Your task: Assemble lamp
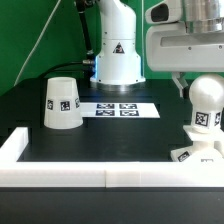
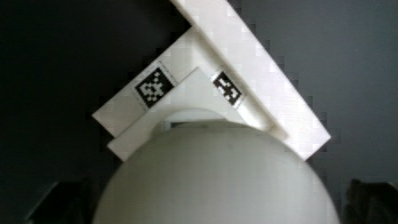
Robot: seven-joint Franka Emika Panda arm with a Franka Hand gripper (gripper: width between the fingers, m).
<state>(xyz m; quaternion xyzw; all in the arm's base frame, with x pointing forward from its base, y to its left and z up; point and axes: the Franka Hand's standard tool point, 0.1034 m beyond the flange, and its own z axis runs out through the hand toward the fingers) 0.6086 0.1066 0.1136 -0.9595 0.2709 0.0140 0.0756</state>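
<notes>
The white bulb (image 1: 206,108) stands upright on the flat square base (image 1: 190,156) at the exterior view's right, by the front wall. My gripper (image 1: 197,88) hangs over the bulb's round head with a dark finger (image 1: 180,86) beside it. In the wrist view the bulb head (image 2: 217,175) fills the space between the dark fingers (image 2: 68,200), with a thin gap on each side, and the tagged base (image 2: 199,75) lies beyond it. The jaws look open around the head. The cone shade (image 1: 60,103) stands alone at the exterior view's left.
The marker board (image 1: 120,108) lies flat at the middle of the black table. The white robot pedestal (image 1: 118,55) stands behind it. A low white wall (image 1: 100,178) runs along the front and up the left side.
</notes>
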